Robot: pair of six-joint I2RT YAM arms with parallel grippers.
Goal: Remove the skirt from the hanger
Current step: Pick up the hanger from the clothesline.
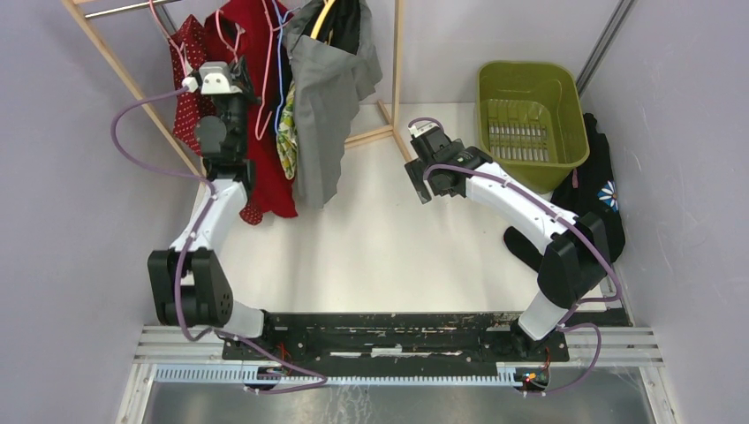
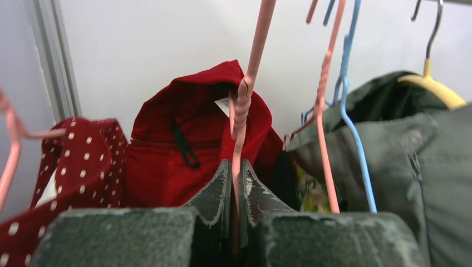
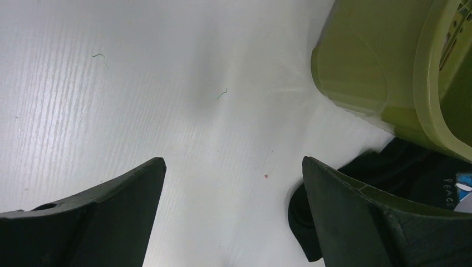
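Observation:
A red skirt (image 1: 269, 132) hangs on a pink hanger (image 1: 231, 35) on the rack at the back left. In the left wrist view the skirt (image 2: 189, 122) shows a waistband and a black loop behind the hanger's twisted pink neck (image 2: 245, 100). My left gripper (image 1: 237, 75) is raised at the rack and is shut on that pink hanger wire (image 2: 237, 164). My right gripper (image 1: 420, 184) is open and empty, low over the white table, right of the rack. In its own view (image 3: 234, 161) only bare table lies between the fingers.
A red polka-dot garment (image 1: 187, 79) hangs left of the skirt. A grey garment (image 1: 322, 106), blue hanger (image 2: 356, 139) and yellow hanger (image 2: 434, 89) hang to its right. The wooden rack leg (image 1: 132, 84) slants at left. A green basket (image 1: 530, 115) and a black garment (image 1: 601, 177) sit at right.

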